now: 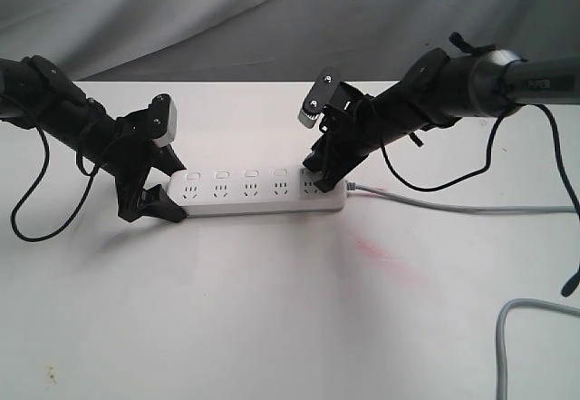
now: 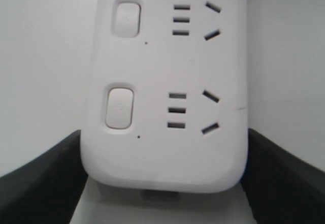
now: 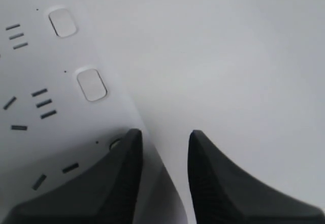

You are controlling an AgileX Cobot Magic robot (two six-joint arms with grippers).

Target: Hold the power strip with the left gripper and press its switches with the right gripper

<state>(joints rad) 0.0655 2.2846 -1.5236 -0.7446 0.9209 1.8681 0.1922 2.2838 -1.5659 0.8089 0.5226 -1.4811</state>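
Observation:
The white power strip (image 1: 258,196) lies flat across the table with its grey cord (image 1: 435,205) running off to the right. My left gripper (image 1: 172,196) is shut on the strip's left end; in the left wrist view its black fingers (image 2: 40,183) press both long sides of the strip (image 2: 167,71). The switches (image 1: 251,175) form a row along the far edge. My right gripper (image 1: 319,180) is down on the right end, jaws slightly apart with nothing between them. In the right wrist view one fingertip (image 3: 133,142) covers most of the end switch (image 3: 116,144); the other hangs beyond the strip's edge.
A second grey cable (image 1: 507,327) loops at the front right corner. A black cable (image 1: 27,209) hangs from the left arm down to the table. A faint red stain (image 1: 376,250) marks the white tabletop in front of the strip. Grey cloth hangs behind the table.

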